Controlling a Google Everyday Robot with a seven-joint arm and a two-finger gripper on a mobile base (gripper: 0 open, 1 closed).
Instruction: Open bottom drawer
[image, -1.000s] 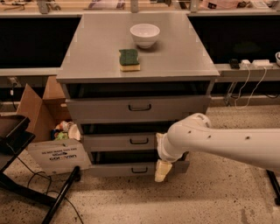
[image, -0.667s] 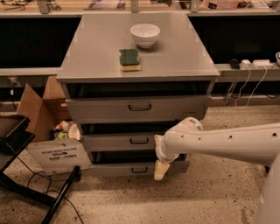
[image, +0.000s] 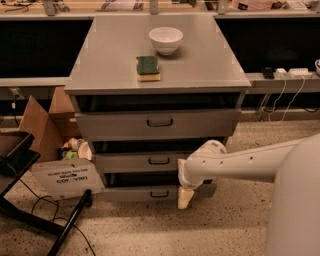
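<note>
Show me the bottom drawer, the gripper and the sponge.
bottom drawer (image: 127, 194): camera view, front panel left of its handle.
gripper (image: 185, 198): camera view, cream lower end, at the drawer front's right part.
sponge (image: 148, 65): camera view, green top face.

The arm's wrist (image: 212, 150) has slid toward 9 o'clock, over the gripper (image: 185, 198) at the bottom drawer (image: 130, 194) front. A broad white arm link (image: 295, 210) now fills the 4 o'clock corner.

The tool (image: 185, 198) hides the bottom drawer's (image: 135, 193) right front (arm (image: 240, 162) cut off at right edge).
</note>
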